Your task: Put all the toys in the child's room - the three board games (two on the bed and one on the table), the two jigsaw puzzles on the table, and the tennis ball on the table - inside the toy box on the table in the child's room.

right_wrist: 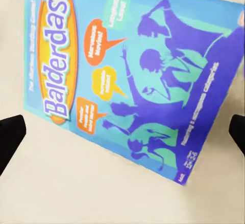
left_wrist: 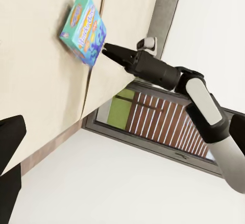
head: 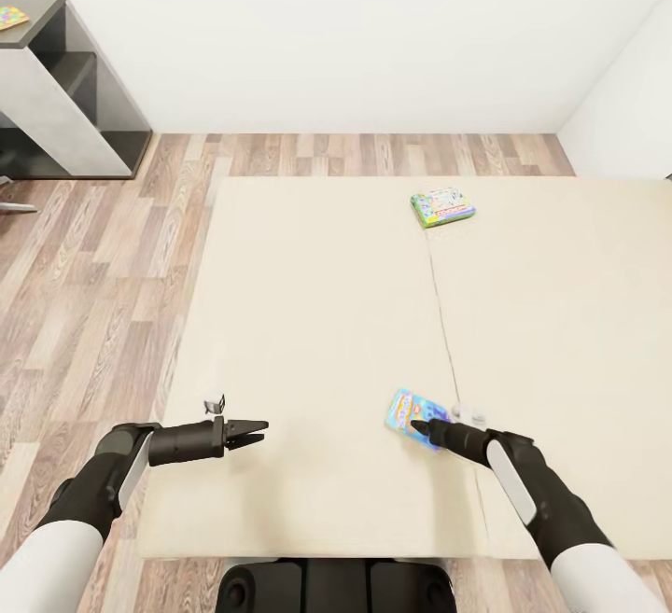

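Bed (head: 317, 333) fills the middle, wood floor (head: 93, 268) to its left and behind it, wall (head: 355, 34) at the back. Two board games lie on the bed: near game (head: 415, 413) at the front, right of centre; far game (head: 442, 207) toward the back edge, well apart from the near one. Right hand (head: 417, 427) hovers over the near game's right side. Left hand (head: 257, 430) hovers over the bed's front left. Side unit (head: 70, 100) stands at the back left, a puzzle (head: 11, 17) on top.

White walls (head: 355, 34) meet wood-plank floor (head: 93, 296); at my ten o'clock stands a dark grey shelf unit (head: 89, 90) against the wall.
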Controlling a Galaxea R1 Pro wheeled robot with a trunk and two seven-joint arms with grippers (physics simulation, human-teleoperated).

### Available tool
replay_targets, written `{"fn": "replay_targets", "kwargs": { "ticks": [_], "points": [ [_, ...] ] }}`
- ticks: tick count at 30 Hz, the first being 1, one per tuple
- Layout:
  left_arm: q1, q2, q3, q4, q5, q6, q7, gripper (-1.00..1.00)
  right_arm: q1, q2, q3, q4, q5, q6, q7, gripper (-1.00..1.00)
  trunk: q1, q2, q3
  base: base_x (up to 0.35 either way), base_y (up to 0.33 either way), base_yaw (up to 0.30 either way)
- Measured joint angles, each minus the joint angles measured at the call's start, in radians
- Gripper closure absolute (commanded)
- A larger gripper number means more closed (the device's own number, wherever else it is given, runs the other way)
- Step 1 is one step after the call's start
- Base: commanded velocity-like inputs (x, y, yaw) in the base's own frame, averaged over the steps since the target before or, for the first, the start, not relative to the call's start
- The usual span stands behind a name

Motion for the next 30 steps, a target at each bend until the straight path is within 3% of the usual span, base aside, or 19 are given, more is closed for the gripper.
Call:
{"fn": "replay_targets", "kwargs": {
  "ticks": [17, 30],
  "points": [
    [0.0, 0.001, 0.001, 0.0, 0.0, 0.0, -0.001, -1.0, -0.001, -0.001, -0.004, -0.124, -0.002, 0.093, -0.003, -1.0, 0.0, 0.0, 0.0, 0.0, 0.0, 0.0],
    [0.0, 0.002, 0.002, 0.0, 0.0, 0.0, 0.0, -1.0, -0.001, 0.003, -0.009, -0.14, -0.002, 0.103, -0.011, -1.0, 0.0, 0.0, 0.0, 0.0, 0.0, 0.0]
  ]
}}
